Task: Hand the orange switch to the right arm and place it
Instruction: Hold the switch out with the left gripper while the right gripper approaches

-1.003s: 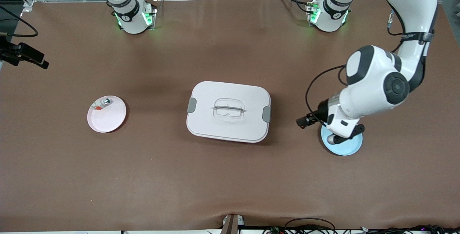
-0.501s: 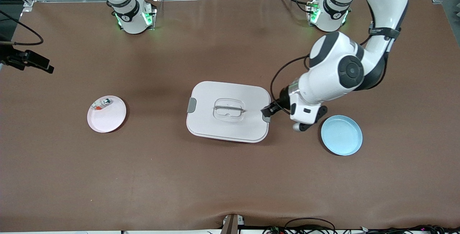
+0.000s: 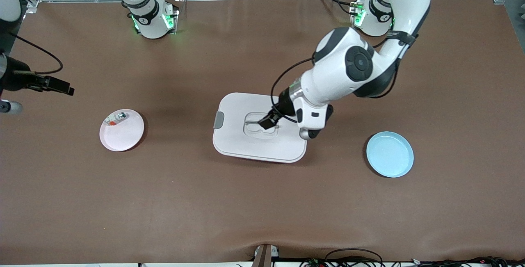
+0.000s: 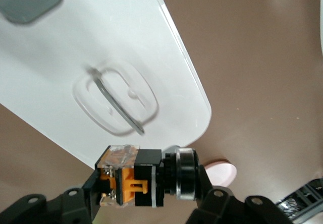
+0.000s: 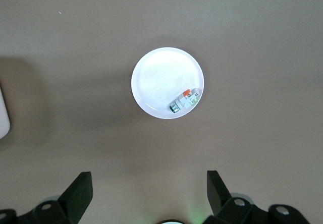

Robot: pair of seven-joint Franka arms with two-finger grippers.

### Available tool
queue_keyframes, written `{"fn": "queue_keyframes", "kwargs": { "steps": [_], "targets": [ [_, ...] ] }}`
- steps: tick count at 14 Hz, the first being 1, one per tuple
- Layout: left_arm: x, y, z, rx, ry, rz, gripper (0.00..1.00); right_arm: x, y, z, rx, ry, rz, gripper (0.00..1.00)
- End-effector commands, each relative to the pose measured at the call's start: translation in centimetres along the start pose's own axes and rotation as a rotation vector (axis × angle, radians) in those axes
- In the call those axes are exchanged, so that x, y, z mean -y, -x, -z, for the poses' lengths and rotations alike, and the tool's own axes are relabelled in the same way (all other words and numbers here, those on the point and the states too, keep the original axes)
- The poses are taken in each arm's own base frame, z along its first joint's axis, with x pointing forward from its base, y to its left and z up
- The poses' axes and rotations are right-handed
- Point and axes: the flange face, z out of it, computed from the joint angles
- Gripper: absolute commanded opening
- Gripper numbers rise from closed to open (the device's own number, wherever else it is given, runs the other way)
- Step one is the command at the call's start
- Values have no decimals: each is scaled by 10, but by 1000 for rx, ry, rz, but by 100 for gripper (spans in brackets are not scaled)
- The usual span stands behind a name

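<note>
Here the left gripper (image 4: pixel 146 193) clamps the orange switch (image 4: pixel 144 178) above the white box (image 3: pixel 229 144) mid-table. Small, rigid, probably light; take its exposed cap end. The right gripper (image 5: pixel 149 191) hangs open near the pink plate (image 5: pixel 151 82).

Two robot arms work at one brown bench (image 3: pixel 164 201), so there are two hands: the left hand (image 3: pixel 267 122) and the right hand (image 5: pixel 149 191). One orange switch (image 4: pixel 146 178) sits clamped in the left hand, above the single white lidded box (image 3: pixel 238 144), which has two grey latches and one clear handle on its lid. There are two small round plates: one pink plate (image 3: pixel 123 140), near the right hand, and one light blue plate (image 3: pixel 389 154). One small silver-and-white part (image 5: pixel 183 101) with a red-orange bit lies on the pink plate.
</note>
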Motion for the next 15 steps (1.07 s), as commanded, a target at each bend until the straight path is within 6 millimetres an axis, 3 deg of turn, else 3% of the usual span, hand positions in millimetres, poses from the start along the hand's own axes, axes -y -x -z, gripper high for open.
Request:
{"fn": "queue_keyframes", "kwargs": {
  "steps": [1, 4, 7, 12, 15],
  "targets": [
    [-15, 27, -13, 49, 35, 80, 0, -3, -5, 4, 0, -16, 20, 100],
    [-22, 53, -31, 83, 58, 247, 0, 5, -3, 2, 11, -60, 47, 100],
    [-19, 80, -47, 101, 57, 299, 0, 22, 0, -7, 40, -236, 55, 100],
    [-15, 108, -63, 122, 68, 381, 0, 88, 6, -36, 38, -441, 90, 100],
    [-16, 122, -75, 143, 89, 433, 0, 109, 15, -44, 40, -554, 80, 100]
  ]
}}
